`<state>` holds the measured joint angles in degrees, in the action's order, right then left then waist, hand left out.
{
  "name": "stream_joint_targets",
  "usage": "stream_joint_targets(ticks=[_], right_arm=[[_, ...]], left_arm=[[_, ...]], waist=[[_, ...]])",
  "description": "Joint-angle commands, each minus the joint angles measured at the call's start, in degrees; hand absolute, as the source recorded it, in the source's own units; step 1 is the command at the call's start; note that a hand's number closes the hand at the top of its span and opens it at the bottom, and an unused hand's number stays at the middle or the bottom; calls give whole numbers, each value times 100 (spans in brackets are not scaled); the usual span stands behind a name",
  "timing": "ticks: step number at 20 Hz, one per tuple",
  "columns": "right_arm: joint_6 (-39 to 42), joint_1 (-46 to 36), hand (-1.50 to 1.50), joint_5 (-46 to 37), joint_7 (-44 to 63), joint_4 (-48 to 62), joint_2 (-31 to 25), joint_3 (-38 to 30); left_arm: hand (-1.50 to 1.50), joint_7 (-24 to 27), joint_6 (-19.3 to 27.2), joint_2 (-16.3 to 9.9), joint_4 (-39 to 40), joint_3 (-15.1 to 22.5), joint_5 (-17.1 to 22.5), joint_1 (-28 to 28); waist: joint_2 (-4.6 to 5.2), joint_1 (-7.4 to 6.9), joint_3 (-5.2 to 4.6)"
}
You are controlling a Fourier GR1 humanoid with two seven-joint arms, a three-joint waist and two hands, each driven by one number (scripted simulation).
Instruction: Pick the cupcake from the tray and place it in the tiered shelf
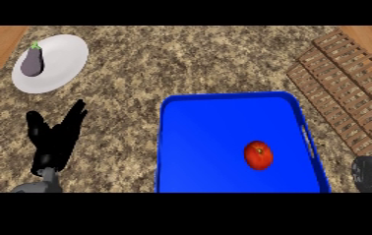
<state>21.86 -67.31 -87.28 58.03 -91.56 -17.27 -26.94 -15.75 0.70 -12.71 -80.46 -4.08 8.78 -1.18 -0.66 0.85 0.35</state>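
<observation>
Blue tray (218, 131) lower centre-right on speckled worktop (189, 57), cut by lower edge. On tray: red tomato-like item (259, 155), right of middle, no cupcake visible. Wooden tiered shelf (334, 86) at right edge, just beside tray. White plate (65, 62) with eggplant (32, 62) far left. Left robot hand (54, 138) released, fingers straight, lower left. Right robot hand (362, 172) barely in view, state unclear. Bare worktop between plate and tray.

L robot hand (54, 138) open, fingers up; R robot hand (362, 172) barely showing.
</observation>
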Motion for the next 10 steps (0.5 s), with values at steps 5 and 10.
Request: stream_joint_targets(ticks=[5, 10], right_arm=[[1166, 74, 150, 246, 84, 2, -385, -448], [825, 719, 150, 352, -193, -61, -471, -662]], left_arm=[[0, -3, -55, 132, 179, 74, -36, 144], [0, 142, -89, 70, 506, -40, -102, -150]], waist=[[46, -53, -39], [61, -58, -37]])
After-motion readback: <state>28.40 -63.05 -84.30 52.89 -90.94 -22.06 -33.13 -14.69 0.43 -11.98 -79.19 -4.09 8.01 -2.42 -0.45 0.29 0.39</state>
